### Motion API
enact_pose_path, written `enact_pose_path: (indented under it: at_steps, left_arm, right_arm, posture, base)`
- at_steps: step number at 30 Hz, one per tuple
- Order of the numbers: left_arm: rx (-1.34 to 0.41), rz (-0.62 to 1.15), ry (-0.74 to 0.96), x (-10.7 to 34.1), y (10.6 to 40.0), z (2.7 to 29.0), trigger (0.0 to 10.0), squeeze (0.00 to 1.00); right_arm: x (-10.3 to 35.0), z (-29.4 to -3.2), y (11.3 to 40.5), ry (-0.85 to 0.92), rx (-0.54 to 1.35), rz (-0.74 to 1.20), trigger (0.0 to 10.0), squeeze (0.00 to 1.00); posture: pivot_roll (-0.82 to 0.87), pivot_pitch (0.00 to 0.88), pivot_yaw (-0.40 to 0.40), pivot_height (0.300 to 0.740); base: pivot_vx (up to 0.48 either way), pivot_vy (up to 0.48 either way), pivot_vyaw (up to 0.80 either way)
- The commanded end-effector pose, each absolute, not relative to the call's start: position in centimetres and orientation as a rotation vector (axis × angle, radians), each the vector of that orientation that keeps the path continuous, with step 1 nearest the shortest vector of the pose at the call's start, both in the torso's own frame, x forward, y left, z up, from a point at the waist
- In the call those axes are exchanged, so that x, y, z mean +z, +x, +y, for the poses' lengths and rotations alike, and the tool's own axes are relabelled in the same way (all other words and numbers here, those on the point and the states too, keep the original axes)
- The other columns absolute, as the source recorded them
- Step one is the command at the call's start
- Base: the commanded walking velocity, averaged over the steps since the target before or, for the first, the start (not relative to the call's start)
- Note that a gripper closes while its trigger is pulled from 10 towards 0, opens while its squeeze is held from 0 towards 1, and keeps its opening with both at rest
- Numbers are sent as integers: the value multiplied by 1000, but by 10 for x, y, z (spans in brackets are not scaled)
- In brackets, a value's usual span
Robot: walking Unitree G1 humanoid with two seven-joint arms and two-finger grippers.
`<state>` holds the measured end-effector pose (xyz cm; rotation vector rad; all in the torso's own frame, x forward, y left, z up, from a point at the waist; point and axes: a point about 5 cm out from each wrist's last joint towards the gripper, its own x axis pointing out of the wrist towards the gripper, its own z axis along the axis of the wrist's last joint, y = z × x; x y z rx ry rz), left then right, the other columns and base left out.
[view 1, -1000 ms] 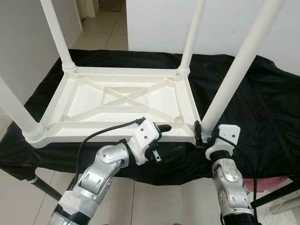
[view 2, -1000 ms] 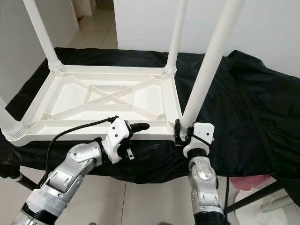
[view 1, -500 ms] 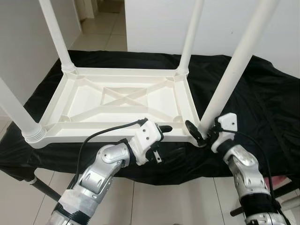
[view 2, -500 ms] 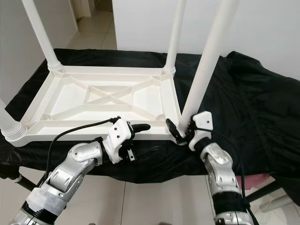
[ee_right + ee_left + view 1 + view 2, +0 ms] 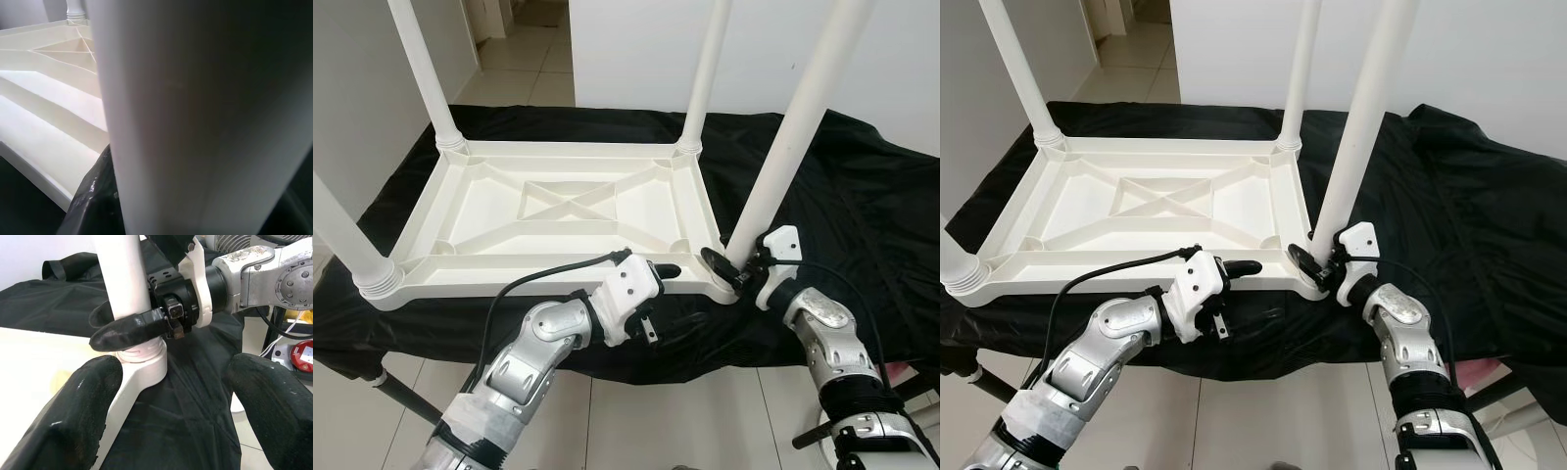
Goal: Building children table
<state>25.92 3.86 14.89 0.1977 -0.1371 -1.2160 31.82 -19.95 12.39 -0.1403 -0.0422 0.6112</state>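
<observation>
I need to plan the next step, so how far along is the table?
All four legs stand in the upturned white tabletop on the black cloth. In hand: the right gripper grips the near right leg at its socket; the left gripper, open, hovers at the near edge. Left: flipping it upright.

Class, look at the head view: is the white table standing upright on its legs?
No. The table lies upside down on the black cloth, its legs pointing up.

White plastic table top (image 5: 563, 211), X-ribbed underside; white legs (image 5: 793, 137). Black cloth (image 5: 862, 206) beneath. Silver arms, black fingers (image 5: 80, 416). Red object (image 5: 303, 355), possibly a reel, blurred.
</observation>
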Motion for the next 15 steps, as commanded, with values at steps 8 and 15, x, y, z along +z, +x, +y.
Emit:
enact_pose_path:
  at_steps: [8, 15]
  left_arm:
    - [-1236, -121, 208, 145, 257, 37, 10000, 0]
    - [-1232, -115, 207, 144, 257, 38, 10000, 0]
  right_arm:
    - [116, -207, 317, -130, 572, -10, 10000, 0]
    - [118, -201, 316, -77, 362, -19, 10000, 0]
  posture:
    - [-85, 0, -8, 740]
    - [-87, 0, -9, 740]
  base:
    - [0, 0, 0]
    - [0, 0, 0]
